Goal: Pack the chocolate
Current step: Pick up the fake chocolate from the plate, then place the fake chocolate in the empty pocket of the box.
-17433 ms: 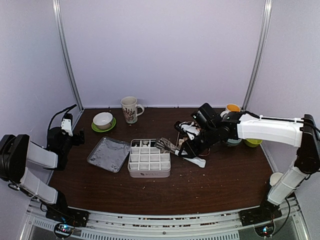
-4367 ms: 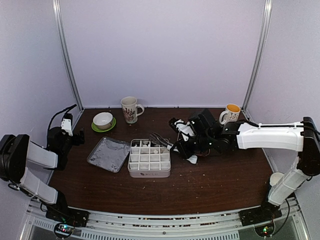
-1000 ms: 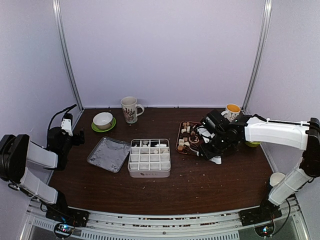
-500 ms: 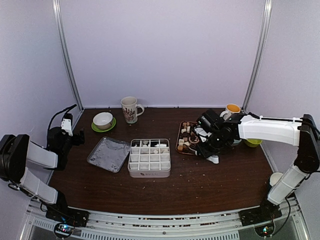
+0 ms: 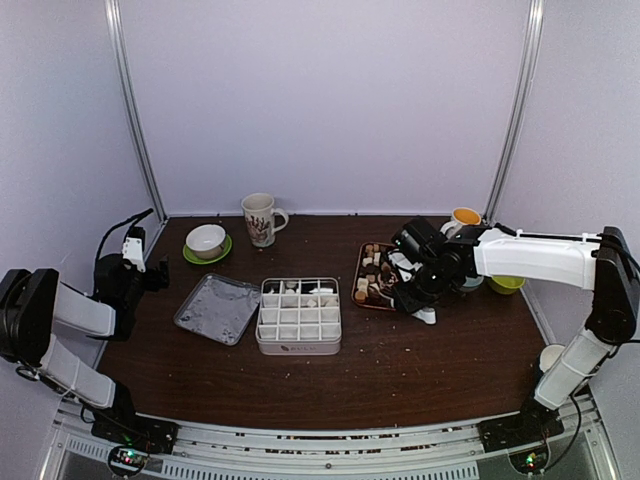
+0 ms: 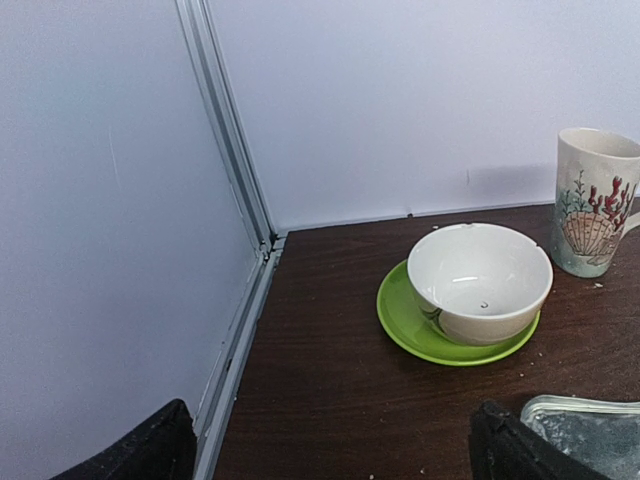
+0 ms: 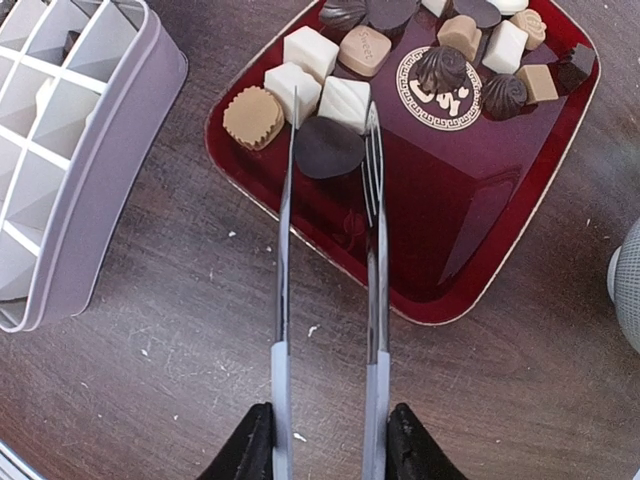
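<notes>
The chocolate (image 7: 330, 147) lies mostly on a dark red plate (image 7: 470, 250) on the tabletop: white, tan and dark pieces crowded along its left side. The right end effector (image 7: 327, 445) is partly closed on a pair of tongs (image 7: 375, 330), whose tines flank one dark piece. Beside the plate, the white divided box (image 5: 298, 318) holds a few pale pieces in its back row. The left end effector (image 6: 330, 450) gapes wide and holds nothing, near a white bowl (image 6: 480, 280) on a green saucer (image 6: 420, 335).
</notes>
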`<act>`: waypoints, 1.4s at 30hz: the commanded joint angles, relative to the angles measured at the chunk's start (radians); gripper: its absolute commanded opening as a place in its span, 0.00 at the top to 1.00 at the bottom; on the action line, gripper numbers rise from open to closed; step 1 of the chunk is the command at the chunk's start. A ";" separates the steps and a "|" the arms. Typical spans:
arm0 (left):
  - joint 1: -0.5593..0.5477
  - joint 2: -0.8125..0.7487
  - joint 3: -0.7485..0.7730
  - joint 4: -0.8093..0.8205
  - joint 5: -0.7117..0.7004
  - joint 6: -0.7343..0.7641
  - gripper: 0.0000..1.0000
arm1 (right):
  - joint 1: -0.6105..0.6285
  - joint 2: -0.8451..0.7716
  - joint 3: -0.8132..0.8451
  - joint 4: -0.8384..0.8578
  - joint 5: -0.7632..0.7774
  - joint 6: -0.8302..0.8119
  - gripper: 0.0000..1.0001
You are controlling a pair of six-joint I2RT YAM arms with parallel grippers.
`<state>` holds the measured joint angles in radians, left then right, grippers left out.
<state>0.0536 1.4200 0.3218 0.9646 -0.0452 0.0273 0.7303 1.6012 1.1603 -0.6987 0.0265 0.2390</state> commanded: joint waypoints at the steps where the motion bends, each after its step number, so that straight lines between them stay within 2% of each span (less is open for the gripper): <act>1: 0.007 0.005 0.020 0.023 0.006 0.003 0.02 | -0.006 -0.015 0.030 0.029 0.028 0.004 0.68; 16: 0.007 0.005 0.020 0.023 0.007 0.004 0.02 | -0.006 -0.161 -0.031 0.093 0.047 -0.014 0.76; 42: 0.008 0.005 0.020 0.022 0.007 0.003 0.02 | -0.006 -0.318 -0.099 0.197 -0.026 -0.056 0.77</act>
<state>0.0536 1.4200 0.3218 0.9646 -0.0452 0.0273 0.7284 1.3174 1.0721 -0.5499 0.0223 0.2005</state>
